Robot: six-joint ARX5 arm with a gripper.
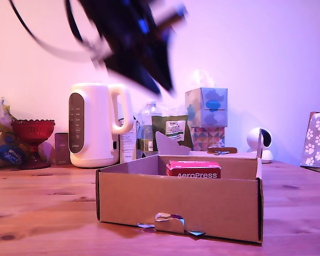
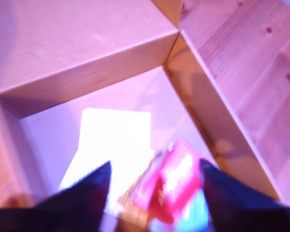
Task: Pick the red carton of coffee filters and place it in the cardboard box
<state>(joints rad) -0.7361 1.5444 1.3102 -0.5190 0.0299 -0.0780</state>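
Observation:
The red carton of coffee filters [image 1: 193, 169] lies inside the cardboard box [image 1: 176, 205], away from its back wall, with its "AeroPress" face toward the exterior camera. My gripper [image 1: 162, 80] hangs high above the box, motion-blurred and well clear of the carton. The wrist view looks down into the box, whose wall [image 2: 87, 72] and corner show. In it my gripper [image 2: 154, 195] is open, its two dark fingers [image 2: 84, 198] spread wide. The carton [image 2: 171, 186] rests on the box floor below the gap, beside a white sheet [image 2: 116, 140].
Behind the box stand a white kettle [image 1: 98, 125], a red glass goblet [image 1: 33, 133], a small brown box [image 1: 61, 148], a green pouch [image 1: 173, 130] and a patterned tissue box [image 1: 206, 106]. A white camera [image 1: 258, 141] and a paw-print bag [image 1: 317, 138] are at the exterior view's right.

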